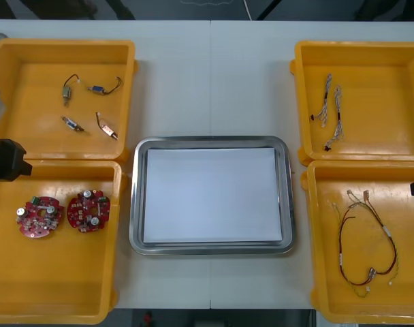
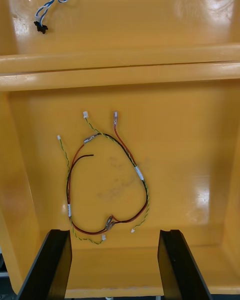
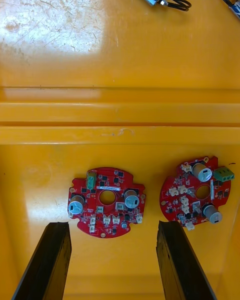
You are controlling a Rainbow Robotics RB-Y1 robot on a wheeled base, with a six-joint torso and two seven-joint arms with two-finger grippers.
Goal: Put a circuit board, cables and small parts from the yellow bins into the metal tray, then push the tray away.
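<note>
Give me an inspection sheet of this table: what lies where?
Surface: light table, four yellow bins at its sides.
Job's things: metal tray in the middle, white inside, nothing in it; two circuit boards in the near left bin; four small metal parts in the far left bin.
Clutter: nothing seen.
Grippers: left gripper open over the near left bin; right gripper open over the near right bin.
Cables: twisted blue and white cables in the far right bin; red and yellow cables in the near right bin.
Surroundings: dark floor beyond the table.

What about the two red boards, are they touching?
Apart. The left wrist view shows yellow bin floor between the left circuit board and the right circuit board.
</note>
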